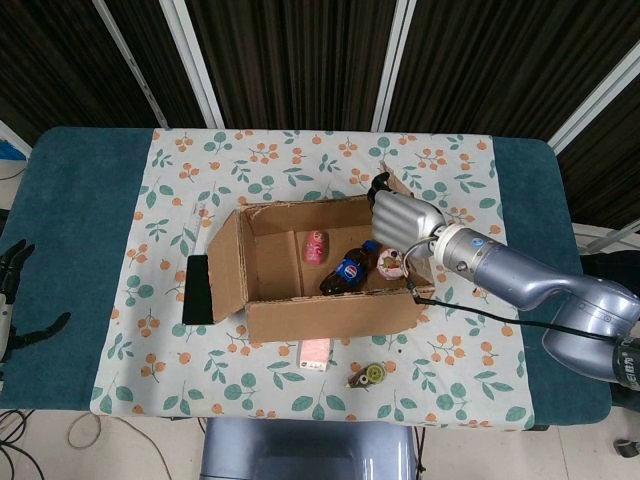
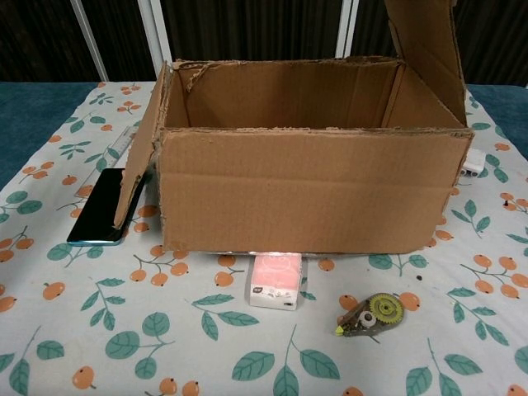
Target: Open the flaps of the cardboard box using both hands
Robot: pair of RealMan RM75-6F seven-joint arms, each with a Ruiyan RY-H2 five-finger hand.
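The box (image 1: 320, 265) sat in the middle of the table (image 1: 80, 250), on a cloth (image 1: 300, 160) with oranges. It was brown, open on top, edges torn. Its left flap hung out; its right flap (image 1: 400, 190) stood up — the right hand (image 1: 400, 220) pressed there, probably pushing it open; grip unclear. The left hand (image 1: 12, 290) waited far off, fingers apart — holding nothing.

Box: your brown cardboard box (image 1: 320, 270) sits mid-frame in the head view, top open.
Left flap: the left flap (image 1: 224, 268) hangs outward, tilted down.
Right flap: the right flap (image 2: 425, 41) stands nearly upright, upper right of your chest view.
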